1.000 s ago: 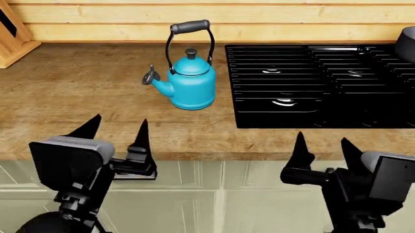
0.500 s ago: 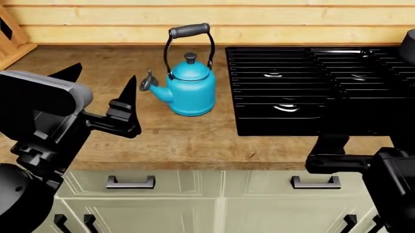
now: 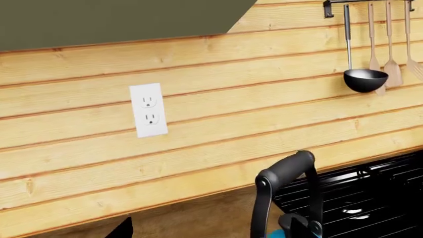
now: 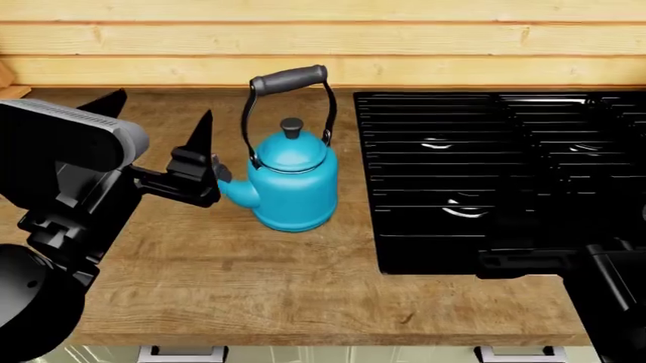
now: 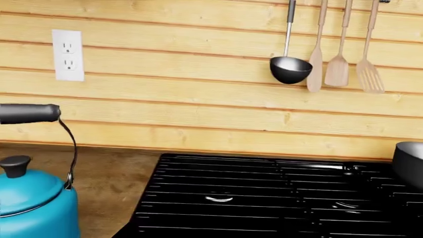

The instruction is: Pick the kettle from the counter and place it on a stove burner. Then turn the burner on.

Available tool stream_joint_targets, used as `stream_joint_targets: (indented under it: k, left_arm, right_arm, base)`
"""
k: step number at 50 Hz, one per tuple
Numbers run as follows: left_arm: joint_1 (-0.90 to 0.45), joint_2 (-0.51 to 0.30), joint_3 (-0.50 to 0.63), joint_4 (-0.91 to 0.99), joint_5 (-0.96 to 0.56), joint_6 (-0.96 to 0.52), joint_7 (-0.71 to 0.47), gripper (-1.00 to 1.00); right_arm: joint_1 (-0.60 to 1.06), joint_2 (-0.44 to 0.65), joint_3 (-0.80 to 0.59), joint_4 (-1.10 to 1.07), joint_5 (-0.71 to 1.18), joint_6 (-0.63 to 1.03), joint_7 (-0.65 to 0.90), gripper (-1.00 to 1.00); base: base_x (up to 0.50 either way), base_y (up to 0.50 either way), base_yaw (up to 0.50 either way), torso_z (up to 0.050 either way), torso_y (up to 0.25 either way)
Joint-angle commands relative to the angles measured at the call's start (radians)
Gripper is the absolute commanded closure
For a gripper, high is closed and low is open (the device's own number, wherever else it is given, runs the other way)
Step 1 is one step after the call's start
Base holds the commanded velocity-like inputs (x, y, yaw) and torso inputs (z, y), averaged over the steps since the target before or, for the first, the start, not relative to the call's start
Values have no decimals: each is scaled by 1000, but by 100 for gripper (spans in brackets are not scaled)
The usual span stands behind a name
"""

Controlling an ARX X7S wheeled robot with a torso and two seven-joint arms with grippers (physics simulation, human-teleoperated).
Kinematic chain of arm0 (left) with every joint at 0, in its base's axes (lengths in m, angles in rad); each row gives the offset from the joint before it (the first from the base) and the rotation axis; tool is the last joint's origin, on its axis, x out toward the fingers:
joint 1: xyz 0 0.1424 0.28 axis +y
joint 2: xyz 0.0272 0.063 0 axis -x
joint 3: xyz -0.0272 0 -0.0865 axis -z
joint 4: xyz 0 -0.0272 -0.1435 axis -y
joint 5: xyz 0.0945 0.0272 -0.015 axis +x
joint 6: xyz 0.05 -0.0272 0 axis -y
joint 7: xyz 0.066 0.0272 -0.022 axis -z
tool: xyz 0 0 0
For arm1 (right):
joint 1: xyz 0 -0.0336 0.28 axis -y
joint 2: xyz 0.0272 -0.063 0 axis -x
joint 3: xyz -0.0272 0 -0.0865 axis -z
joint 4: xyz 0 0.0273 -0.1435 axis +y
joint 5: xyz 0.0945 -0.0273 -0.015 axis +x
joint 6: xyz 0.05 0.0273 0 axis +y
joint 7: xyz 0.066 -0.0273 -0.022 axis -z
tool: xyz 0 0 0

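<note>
Left of the kettle: left gripper (image 4: 156, 125) hovering over the counter (image 4: 253, 280), fingers spread wide, holding nothing, one fingertip (image 4: 202, 125) sitting just beside the spout; likely lining up for a grasp, though not yet touching.

Kettle (image 4: 290, 181): standing upright on the counter, spout pointing toward the left gripper, wire handle rising tall with the dark bar (image 4: 289, 79) on top, offering the clearest place to grip.

Behind the kettle: plank wall (image 4: 323, 38) carrying a white outlet (image 3: 148, 110); ladle (image 5: 290, 69) and wooden utensils (image 5: 338, 69) hanging further along, above the cooktop.

Right of the kettle: glossy black cooktop (image 4: 504, 174) lying close beside it, so only a short carry seeming needed; stove burner (image 4: 464, 208) with its shiny cap showing between the grate bars, sitting free.

Far right of the kettle: grey pot (image 5: 409, 163) peeking in at the edge of the right wrist view.

Right gripper: dark arm housing showing low in the head view; fingers dark against the black cooktop.
</note>
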State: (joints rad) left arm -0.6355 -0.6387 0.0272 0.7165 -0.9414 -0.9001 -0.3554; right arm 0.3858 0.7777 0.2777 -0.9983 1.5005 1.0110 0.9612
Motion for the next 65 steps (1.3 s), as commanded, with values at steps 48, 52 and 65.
stream_joint_targets:
  k: [48, 52, 65]
  left_arm:
    - [-608, 14, 460, -543, 7, -225, 468, -100]
    - [-618, 40, 501, -595, 41, -190, 513, -100]
    - [-620, 96, 561, -703, 106, -116, 562, -100]
  right_arm:
    - [-99, -46, -16, -9, -202, -58, -123, -100]
    - [-89, -47, -33, 7, -217, -56, -134, -100]
    - [-95, -50, -56, 24, -271, -64, -157, -100]
  base:
    - [51, 0, 0, 0, 0]
    - [0, 0, 0, 0, 0]
    - [0, 0, 0, 0, 0]
